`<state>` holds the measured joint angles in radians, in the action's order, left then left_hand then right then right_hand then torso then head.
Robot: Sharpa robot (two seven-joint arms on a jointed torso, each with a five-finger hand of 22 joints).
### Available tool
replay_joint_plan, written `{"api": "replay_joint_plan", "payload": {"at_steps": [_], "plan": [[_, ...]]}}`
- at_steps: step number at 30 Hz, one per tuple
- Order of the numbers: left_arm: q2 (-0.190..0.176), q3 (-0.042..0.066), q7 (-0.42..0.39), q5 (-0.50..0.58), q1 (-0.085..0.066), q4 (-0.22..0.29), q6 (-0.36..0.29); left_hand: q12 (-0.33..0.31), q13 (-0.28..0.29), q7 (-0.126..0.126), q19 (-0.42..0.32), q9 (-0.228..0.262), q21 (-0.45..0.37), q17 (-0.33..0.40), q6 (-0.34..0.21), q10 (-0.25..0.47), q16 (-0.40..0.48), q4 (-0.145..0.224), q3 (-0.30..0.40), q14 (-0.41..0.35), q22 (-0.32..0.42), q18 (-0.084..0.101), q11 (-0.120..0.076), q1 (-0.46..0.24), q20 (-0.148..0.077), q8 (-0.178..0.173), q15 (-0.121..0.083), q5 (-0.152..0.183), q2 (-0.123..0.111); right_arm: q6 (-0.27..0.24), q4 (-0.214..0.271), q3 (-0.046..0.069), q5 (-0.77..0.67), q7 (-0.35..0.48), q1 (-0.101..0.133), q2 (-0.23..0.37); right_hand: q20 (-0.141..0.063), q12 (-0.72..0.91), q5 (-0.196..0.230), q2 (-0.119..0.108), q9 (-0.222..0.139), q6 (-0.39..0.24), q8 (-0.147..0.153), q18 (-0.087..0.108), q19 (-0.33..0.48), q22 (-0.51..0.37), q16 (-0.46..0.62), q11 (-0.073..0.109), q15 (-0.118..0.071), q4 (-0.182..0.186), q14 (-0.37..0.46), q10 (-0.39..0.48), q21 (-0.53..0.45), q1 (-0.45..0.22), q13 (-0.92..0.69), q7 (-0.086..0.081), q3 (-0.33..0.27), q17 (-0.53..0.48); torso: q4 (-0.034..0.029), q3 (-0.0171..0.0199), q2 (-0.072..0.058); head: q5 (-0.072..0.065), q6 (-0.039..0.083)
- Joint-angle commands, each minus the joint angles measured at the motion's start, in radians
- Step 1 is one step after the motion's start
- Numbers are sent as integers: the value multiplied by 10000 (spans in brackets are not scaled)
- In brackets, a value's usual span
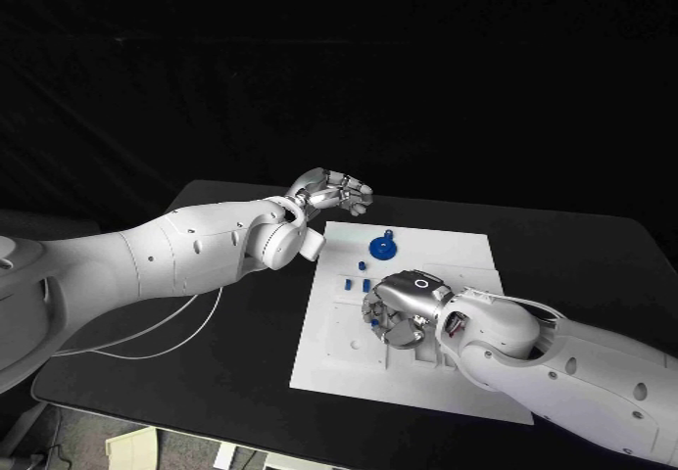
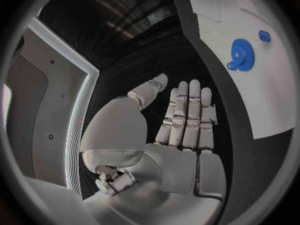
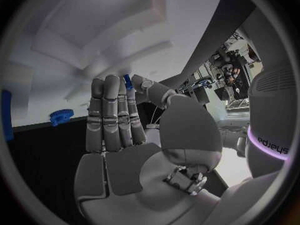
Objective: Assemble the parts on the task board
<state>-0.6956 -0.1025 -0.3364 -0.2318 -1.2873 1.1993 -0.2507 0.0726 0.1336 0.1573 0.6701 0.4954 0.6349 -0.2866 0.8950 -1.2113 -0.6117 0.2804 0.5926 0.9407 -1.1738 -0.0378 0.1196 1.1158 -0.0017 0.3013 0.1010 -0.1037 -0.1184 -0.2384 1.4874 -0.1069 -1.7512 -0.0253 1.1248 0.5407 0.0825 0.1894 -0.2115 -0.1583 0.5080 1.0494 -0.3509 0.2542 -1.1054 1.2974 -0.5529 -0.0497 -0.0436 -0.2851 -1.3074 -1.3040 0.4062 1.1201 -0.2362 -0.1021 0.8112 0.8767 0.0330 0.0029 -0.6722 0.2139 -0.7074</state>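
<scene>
The white task board [image 1: 441, 247] lies in the middle of the black table. A blue gear [image 1: 383, 247] [image 2: 242, 55] [image 3: 60, 116] sits near the board's far edge, with small blue pegs [image 1: 364, 286] standing a little nearer. My right hand [image 1: 403, 308] [image 3: 119, 125] hovers low over the board's middle and pinches a small blue part [image 3: 127, 81] between thumb and a finger, the other fingers curled. My left hand [image 1: 332, 191] [image 2: 181, 125] is raised beyond the board's far left corner, fingers straight, thumb apart, holding nothing.
A white cable [image 1: 169, 323] loops over the table's left side under my left arm. Bare black table [image 1: 565, 255] stretches to the right of the board. Shallow recesses [image 1: 346, 338] mark the board's near part.
</scene>
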Motion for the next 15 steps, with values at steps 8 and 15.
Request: {"api": "replay_joint_plan", "payload": {"at_steps": [8,15], "plan": [[-9,8,-25,52,-11,26,136,-26,-20,-7,-37,-17,-51,-25,-96,48,67,25,-53,31,-19,-117,24,-50,38,19,13,-49,16,-552,-100,-76,776,337,-67,121,276,-842,-1660,-398,-162,-1040,572,32,819,143,543,-511,385,-36,714,1054,-295,-696,122,-453,-1984,-379,8,4,6,-14,16],[-10,8,-25,52,-11,10,150,-28,-24,-4,-39,-20,-56,-37,-104,54,80,25,-56,28,-22,-117,27,-51,39,16,15,-46,10,-1072,5,-75,988,440,-66,253,484,-1236,-1581,-889,-404,-1877,968,-35,1396,139,800,-912,752,19,1199,2104,-647,-668,602,-828,-2696,-614,10,9,3,-61,69]]}}
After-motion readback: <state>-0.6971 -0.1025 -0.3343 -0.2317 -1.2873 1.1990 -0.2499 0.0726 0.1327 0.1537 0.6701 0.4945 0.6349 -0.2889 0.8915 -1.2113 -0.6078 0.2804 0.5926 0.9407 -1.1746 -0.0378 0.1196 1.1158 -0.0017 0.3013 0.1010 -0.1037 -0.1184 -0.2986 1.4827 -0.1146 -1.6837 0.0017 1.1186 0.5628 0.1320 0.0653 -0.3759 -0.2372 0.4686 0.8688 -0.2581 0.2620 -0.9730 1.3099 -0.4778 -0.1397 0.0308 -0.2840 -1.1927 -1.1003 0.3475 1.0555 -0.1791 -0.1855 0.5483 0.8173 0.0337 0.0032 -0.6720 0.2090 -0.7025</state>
